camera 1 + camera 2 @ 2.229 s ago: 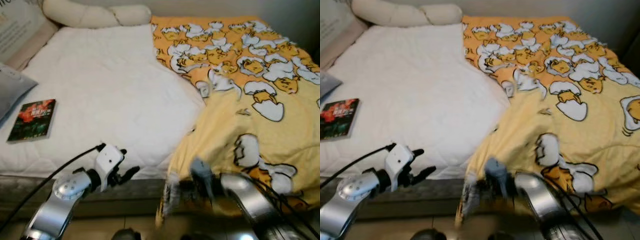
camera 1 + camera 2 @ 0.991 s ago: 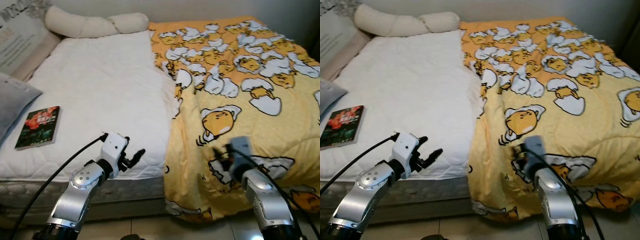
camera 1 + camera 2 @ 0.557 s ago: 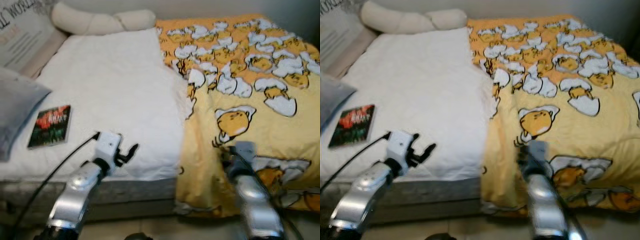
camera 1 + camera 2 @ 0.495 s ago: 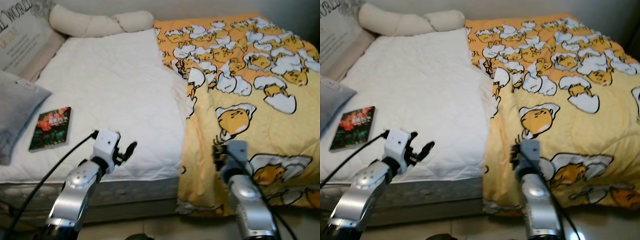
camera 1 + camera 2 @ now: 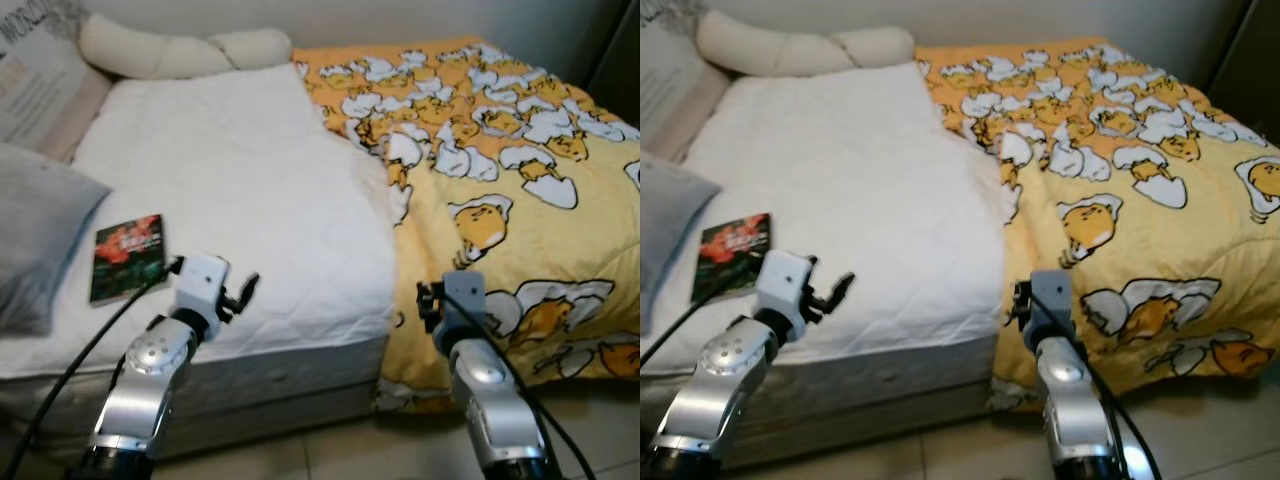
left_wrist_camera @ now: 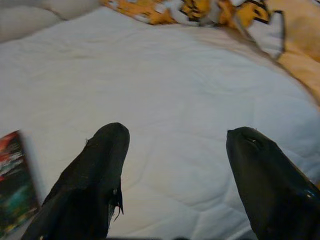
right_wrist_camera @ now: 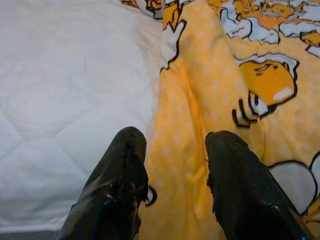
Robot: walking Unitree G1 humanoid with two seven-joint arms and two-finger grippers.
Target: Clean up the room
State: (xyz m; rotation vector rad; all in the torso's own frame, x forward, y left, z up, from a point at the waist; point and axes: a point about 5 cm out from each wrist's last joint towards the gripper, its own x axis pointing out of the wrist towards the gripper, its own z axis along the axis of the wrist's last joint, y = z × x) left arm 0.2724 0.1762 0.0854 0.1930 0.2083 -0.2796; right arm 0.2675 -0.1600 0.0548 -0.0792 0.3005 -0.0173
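- Yellow fabric is what has changed most: the blanket, bunched and hanging low at the bed's foot corner a couple of seconds ago, now lies spread over the right half of the bed, its edge draping down the side toward the floor.
- Our right pincer, which was down in the folds then, now hovers just above the blanket's inner edge with its fingers parted and nothing between them.
- We judge the straightening of the blanket partly done; the left half of the mattress lies bare and white.
- Our left pincer hangs over the white mattress near its front edge, fingers spread wide and empty.
- Our whole view has also shifted, so we take that as our own movement, not the bed's.
- A book lies flat on the mattress just beside the left arm, a likely next item to tidy.
- A grey pillow sits beside the book at the left edge, and a long cream bolster lies along the head of the bed.
- Nothing stands between the left pincer and the book, though the arm's black cable trails close by.
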